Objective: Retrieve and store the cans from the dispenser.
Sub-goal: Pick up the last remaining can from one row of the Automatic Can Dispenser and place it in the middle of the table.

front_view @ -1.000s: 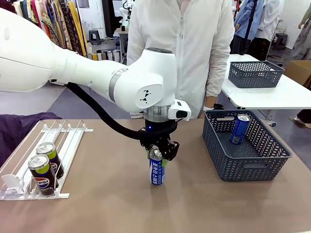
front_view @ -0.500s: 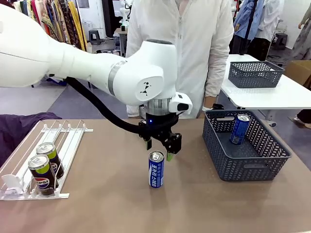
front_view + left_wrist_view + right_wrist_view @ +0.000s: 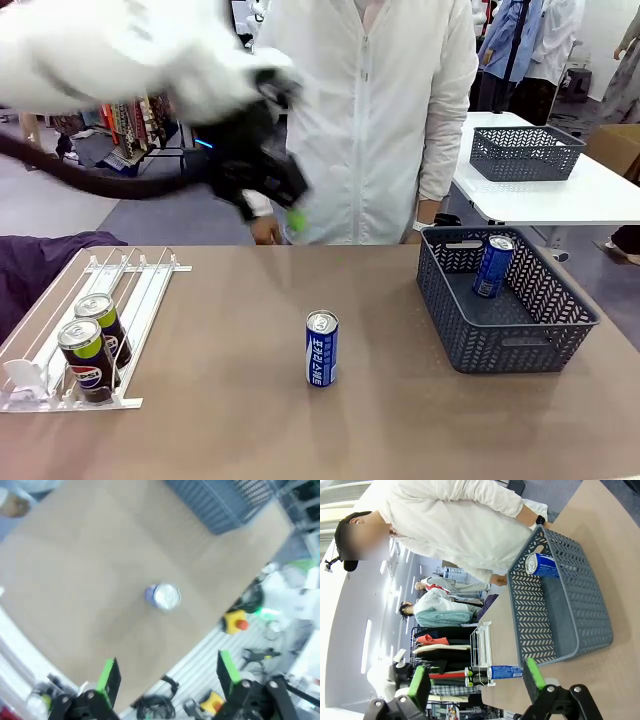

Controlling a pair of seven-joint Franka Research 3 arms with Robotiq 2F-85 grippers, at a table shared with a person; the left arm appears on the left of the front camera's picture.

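The left arm (image 3: 120,50) hangs high over the table (image 3: 220,410), blurred. The left gripper (image 3: 166,672) is spread wide and empty, looking down on a blue can (image 3: 321,348) that stands upright mid-table, between dispenser (image 3: 135,266) and basket (image 3: 520,345). The right gripper (image 3: 475,677) is also wide and empty.

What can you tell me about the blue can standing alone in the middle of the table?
The blue can is slim and looks like metal, with a silver top and white lettering down its side. It stands upright on the brown table, between the white rack and the grey basket, apart from both. Only the table touches it.
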